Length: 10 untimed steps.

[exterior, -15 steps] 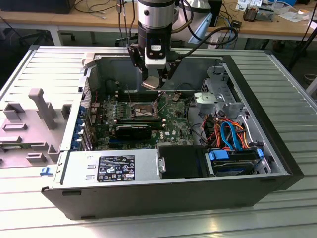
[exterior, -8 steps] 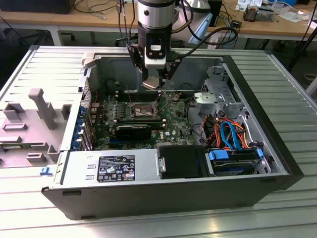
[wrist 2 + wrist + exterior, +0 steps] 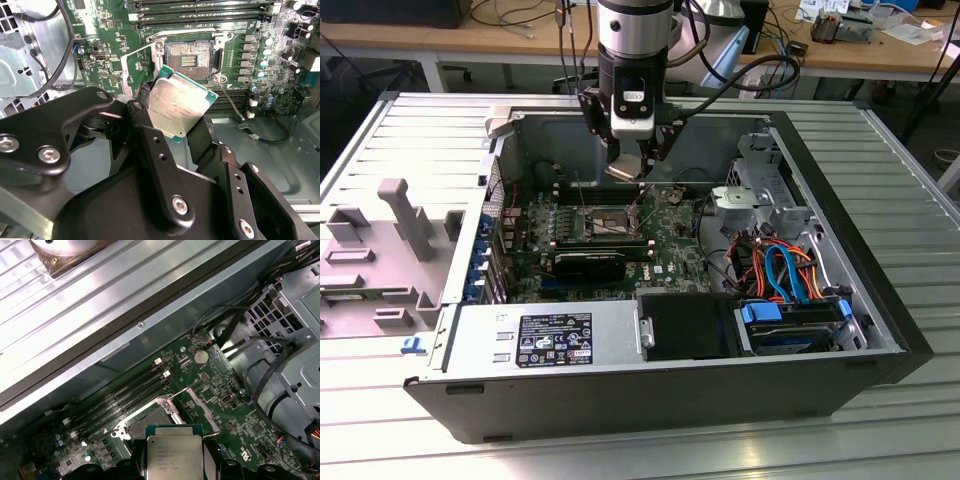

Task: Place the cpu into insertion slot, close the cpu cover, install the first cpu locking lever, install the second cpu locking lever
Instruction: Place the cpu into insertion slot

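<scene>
Near the insertion slot (image 3: pixel 192 59), black fingers (image 3: pixel 150 145) grip the tilted, dull-silver square cpu (image 3: pixel 177 107).

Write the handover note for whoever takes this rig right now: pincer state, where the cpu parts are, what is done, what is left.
Grasp: the pincer is shut on the cpu, gripping two opposite edges and holding it tilted above the board, close to the socket.
The insertion slot is empty, with its contacts exposed.
The cpu cover is swung open beside the slot.
One locking lever stands unlatched, angling away from the slot's corner; the other I cannot make out.
Done: the cpu is in the grasp, at the slot.
Left: seating the cpu, closing the cover, both levers.
</scene>
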{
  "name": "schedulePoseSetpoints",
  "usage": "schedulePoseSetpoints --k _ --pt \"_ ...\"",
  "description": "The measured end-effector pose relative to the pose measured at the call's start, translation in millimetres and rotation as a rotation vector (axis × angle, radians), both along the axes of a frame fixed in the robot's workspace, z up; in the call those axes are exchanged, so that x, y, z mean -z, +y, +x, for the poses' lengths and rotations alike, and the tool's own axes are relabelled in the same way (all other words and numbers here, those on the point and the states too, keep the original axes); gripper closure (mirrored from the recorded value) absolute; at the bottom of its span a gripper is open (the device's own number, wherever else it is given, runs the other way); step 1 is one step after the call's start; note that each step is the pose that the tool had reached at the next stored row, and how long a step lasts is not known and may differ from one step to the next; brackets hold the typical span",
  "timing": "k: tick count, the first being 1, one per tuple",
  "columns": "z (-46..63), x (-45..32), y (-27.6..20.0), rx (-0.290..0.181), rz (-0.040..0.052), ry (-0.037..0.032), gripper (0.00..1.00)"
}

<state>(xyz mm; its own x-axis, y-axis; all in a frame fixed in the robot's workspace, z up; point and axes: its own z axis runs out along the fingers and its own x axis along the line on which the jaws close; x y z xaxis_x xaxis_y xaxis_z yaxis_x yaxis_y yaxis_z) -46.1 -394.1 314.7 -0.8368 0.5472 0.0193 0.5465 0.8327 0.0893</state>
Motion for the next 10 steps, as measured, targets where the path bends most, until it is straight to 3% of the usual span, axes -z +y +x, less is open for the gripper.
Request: schedulePoseSetpoints --k 10 --pt "0.0 0.0 0.0 0.015 0.0000 0.0000 0.46"
